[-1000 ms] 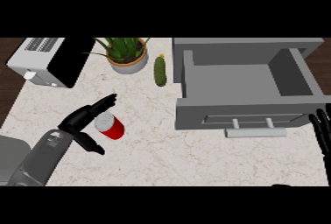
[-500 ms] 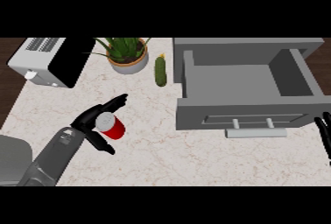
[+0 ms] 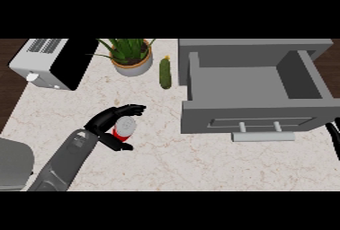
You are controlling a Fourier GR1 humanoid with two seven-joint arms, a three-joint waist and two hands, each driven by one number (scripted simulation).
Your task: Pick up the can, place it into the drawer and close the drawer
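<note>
A red can (image 3: pixel 124 129) with a silver top stands on the marble counter (image 3: pixel 199 161), left of the middle. My left hand (image 3: pixel 106 122) is curled round it, fingers over its far side and thumb on its near side, hiding part of the can. The grey drawer (image 3: pixel 192 117) stands pulled open at the right, its inside bare, with a bar handle (image 3: pixel 263 136) on its front. Only a thin black sliver of my right hand (image 3: pixel 334 143) shows at the right edge, beside the drawer's front.
A white toaster (image 3: pixel 48 64) sits at the back left. Beside it stand a potted plant (image 3: pixel 130 57) and a green cucumber (image 3: pixel 164 73), just left of the drawer. A grey object (image 3: pixel 13 162) lies at the lower left edge.
My left hand has moved right onto the can and its fingers have curled round it. My right hand has slid further off the right edge.
</note>
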